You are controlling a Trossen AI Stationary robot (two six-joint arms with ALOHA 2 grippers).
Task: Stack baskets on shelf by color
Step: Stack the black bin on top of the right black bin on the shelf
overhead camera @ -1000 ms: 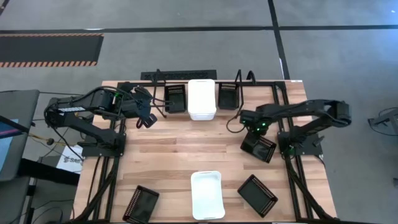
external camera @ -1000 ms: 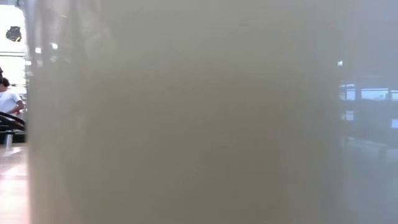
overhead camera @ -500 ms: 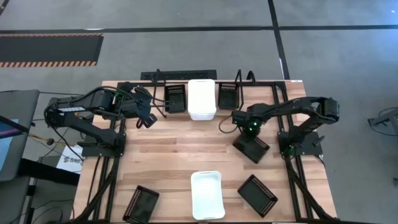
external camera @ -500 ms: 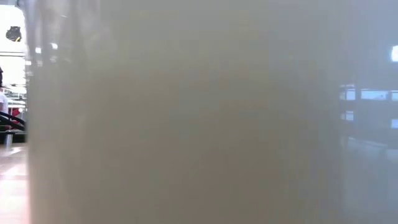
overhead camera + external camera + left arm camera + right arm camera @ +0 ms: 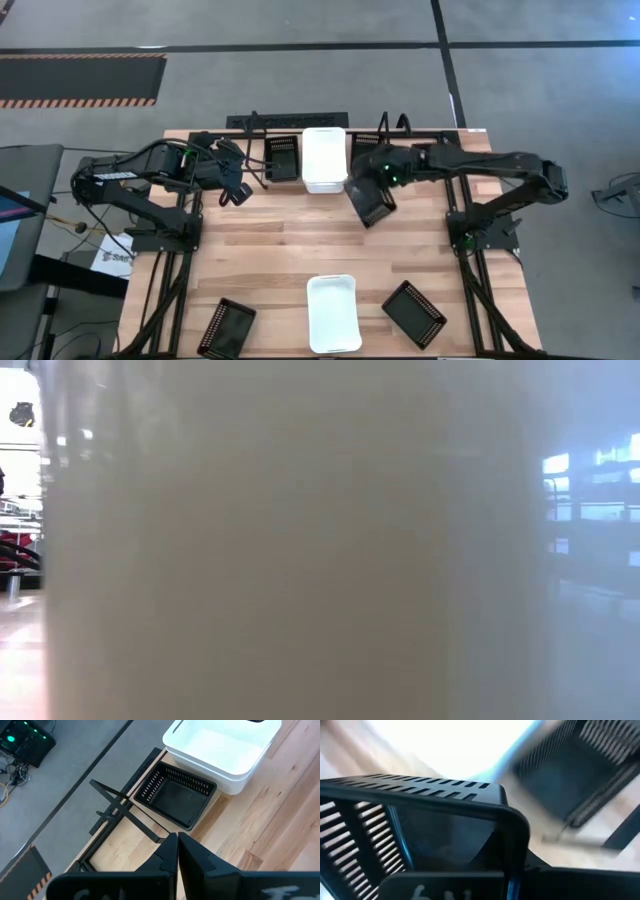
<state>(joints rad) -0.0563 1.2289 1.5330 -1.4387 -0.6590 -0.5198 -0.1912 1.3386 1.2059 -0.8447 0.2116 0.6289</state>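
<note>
From above, we see our right claw (image 5: 372, 190) clamped on a small black mesh-sided plastic basket (image 5: 370, 203), carried tilted above the desk (image 5: 270, 240), just beside the white smooth-walled basket (image 5: 324, 158) on the low black wire-frame shelf (image 5: 300, 122). We judge it is headed for the black basket on the shelf's right (image 5: 366, 152), so black joins black. Our left claw (image 5: 238, 192) waits closed and empty near the black basket on the shelf's left (image 5: 282, 157). Another white basket (image 5: 332, 312) and two black ones (image 5: 226, 326) (image 5: 414, 312) lie at the near edge.

The low view is blocked by a pale surface; we learn nothing there.

The left wrist view shows the fingers (image 5: 170, 855) pressed together, which the overhead cannot.

The right wrist view shows the held basket's rim close up, confirming the grip.
</note>
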